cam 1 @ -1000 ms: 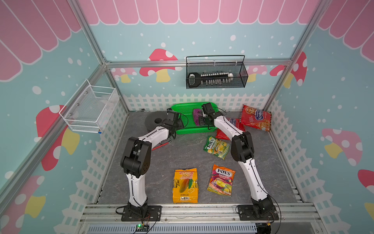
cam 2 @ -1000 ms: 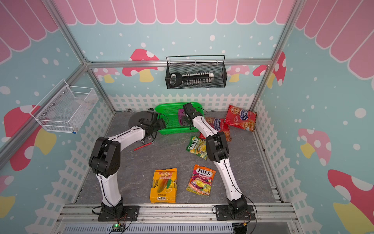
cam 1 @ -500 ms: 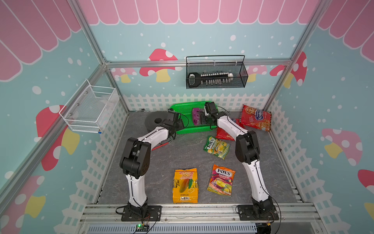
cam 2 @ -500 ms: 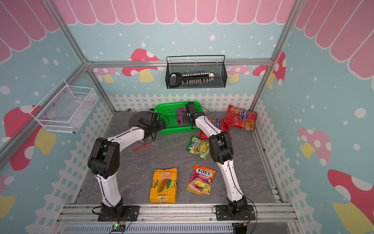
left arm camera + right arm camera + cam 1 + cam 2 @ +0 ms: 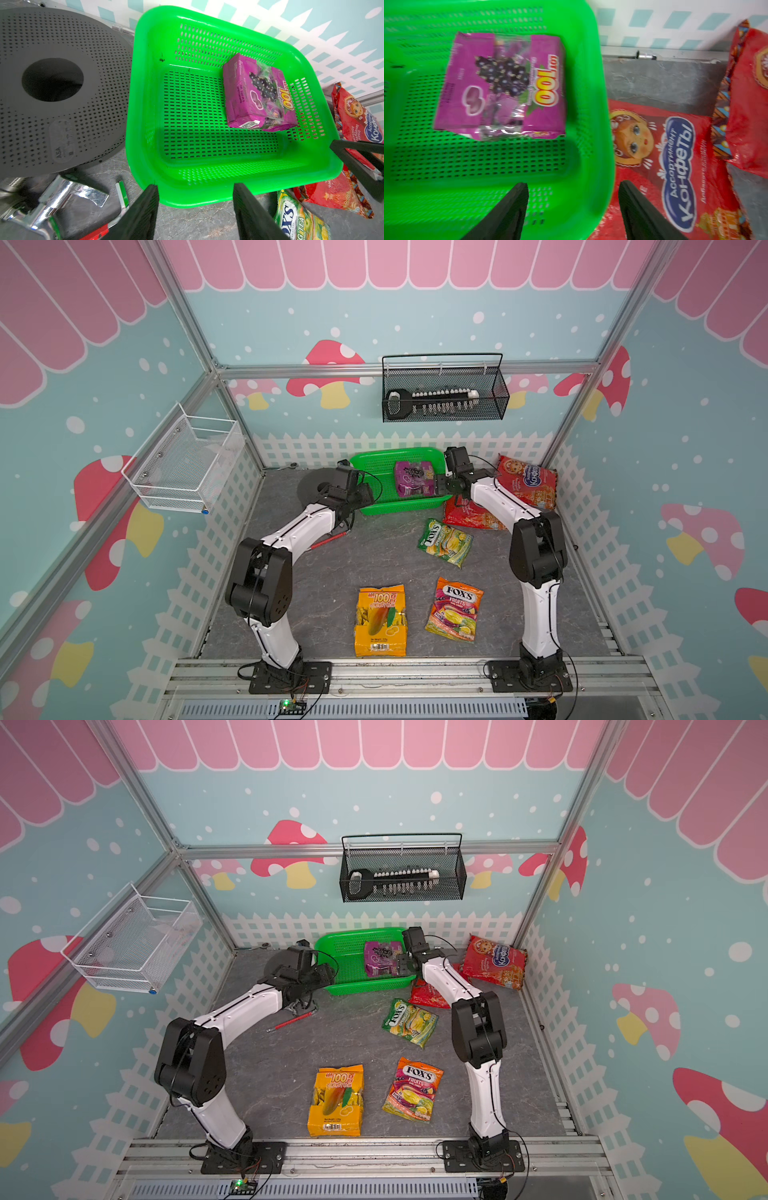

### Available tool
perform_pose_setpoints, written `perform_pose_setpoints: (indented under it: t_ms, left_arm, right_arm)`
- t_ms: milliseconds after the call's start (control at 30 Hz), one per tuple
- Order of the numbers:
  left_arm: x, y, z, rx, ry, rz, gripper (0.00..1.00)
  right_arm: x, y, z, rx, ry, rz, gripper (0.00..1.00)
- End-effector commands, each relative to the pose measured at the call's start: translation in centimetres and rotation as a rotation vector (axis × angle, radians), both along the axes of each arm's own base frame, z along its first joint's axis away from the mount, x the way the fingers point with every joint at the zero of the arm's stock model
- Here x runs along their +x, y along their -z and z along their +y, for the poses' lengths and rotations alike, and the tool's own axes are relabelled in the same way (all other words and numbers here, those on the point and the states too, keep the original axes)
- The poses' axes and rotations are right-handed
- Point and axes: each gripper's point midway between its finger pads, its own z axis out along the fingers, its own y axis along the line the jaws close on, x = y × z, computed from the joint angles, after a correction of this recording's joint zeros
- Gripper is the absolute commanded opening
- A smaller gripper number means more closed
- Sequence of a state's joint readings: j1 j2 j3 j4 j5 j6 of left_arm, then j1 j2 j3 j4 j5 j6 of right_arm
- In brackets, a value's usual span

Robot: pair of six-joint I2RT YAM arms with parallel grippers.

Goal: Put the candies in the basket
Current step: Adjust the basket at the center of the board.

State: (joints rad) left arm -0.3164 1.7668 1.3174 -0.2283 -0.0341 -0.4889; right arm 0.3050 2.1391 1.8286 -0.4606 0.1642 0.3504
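Stretching forward, elbows bent, right gripper (image 5: 573,185) and left gripper (image 5: 194,186) flank the basket (image 5: 399,506) — both spread, empty

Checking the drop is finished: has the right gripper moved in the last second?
Yes. The right gripper has shifted rightward from above the purple pack to the right rim of the basket.

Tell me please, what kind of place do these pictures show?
Probably a robot test cell dressed as a playful toy shop, not a real room: an aluminium frame, painted walls with mushrooms and pink awning, and robot arms bolted to a front rail.
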Motion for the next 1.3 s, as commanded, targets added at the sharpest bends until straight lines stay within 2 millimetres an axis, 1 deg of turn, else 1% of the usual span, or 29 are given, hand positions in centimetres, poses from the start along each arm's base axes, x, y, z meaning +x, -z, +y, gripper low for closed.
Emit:
perform_pose_setpoints:
  t_ms: [0, 167, 267, 333, 433, 500, 633, 733, 833, 967, 1033, 1133, 1200, 1267]
  left_arm:
    - [-1.2, -0.3, 0.6, 0.007, 0.017, 0.008, 0.62]
    - [-2.6, -0.2, 2.4, -0.002, -0.013, 0.016, 0.61]
    - [-3.2, -0.3, 3.4, -0.003, -0.029, 0.016, 0.61]
    - [-3.5, -0.5, 3.8, -0.003, -0.032, 0.013, 0.61]
    - [-4.2, -0.9, 3.6, -0.011, -0.014, 0.006, 0.61]
    - [-4.7, -0.9, 3.6, -0.015, -0.003, 0.007, 0.61]
    - [-5.4, -0.3, 3.6, -0.006, 0.011, 0.018, 0.61]
    - [-5.4, 0.1, 3.6, -0.003, 0.016, 0.027, 0.61]
    - [-5.2, 0.1, 3.4, -0.004, 0.022, 0.030, 0.61]
    - [-5.0, 0.1, 3.3, -0.006, 0.025, 0.034, 0.61]
    - [-5.1, 0.2, 3.3, -0.008, 0.027, 0.037, 0.61]
    - [-5.5, 0.3, 3.1, -0.015, 0.036, 0.047, 0.61]
    - [-6.0, 0.5, 3.0, -0.023, 0.049, 0.057, 0.61]
    - [-6.6, 0.7, 2.8, -0.034, 0.064, 0.068, 0.61]
  right_arm:
    - [0.8, 1.6, -1.0, -0.001, -0.033, 0.032, 0.74]
    - [1.6, 4.1, 0.0, 0.037, -0.087, 0.093, 0.70]
    - [1.4, 5.8, 0.3, 0.034, -0.113, 0.148, 0.66]
    - [1.1, 6.7, 0.1, 0.012, -0.113, 0.182, 0.60]
    - [0.0, 7.2, -0.9, -0.030, -0.096, 0.224, 0.49]
    - [-0.8, 6.9, -1.1, -0.038, -0.101, 0.239, 0.42]
    - [-3.3, 6.9, -0.9, -0.006, -0.130, 0.280, 0.32]
    - [-5.1, 7.5, -1.3, -0.018, -0.138, 0.316, 0.30]
    - [-6.9, 8.0, -2.5, -0.066, -0.128, 0.345, 0.30]
    - [-8.8, 8.0, -4.1, -0.126, -0.108, 0.365, 0.29]
    - [-9.5, 7.8, -4.5, -0.141, -0.100, 0.364, 0.29]
    - [-10.4, 7.6, -4.8, -0.146, -0.101, 0.369, 0.29]
    - [-10.8, 7.3, -4.6, -0.130, -0.108, 0.366, 0.35]
    - [-11.0, 6.5, -4.0, -0.088, -0.125, 0.346, 0.39]
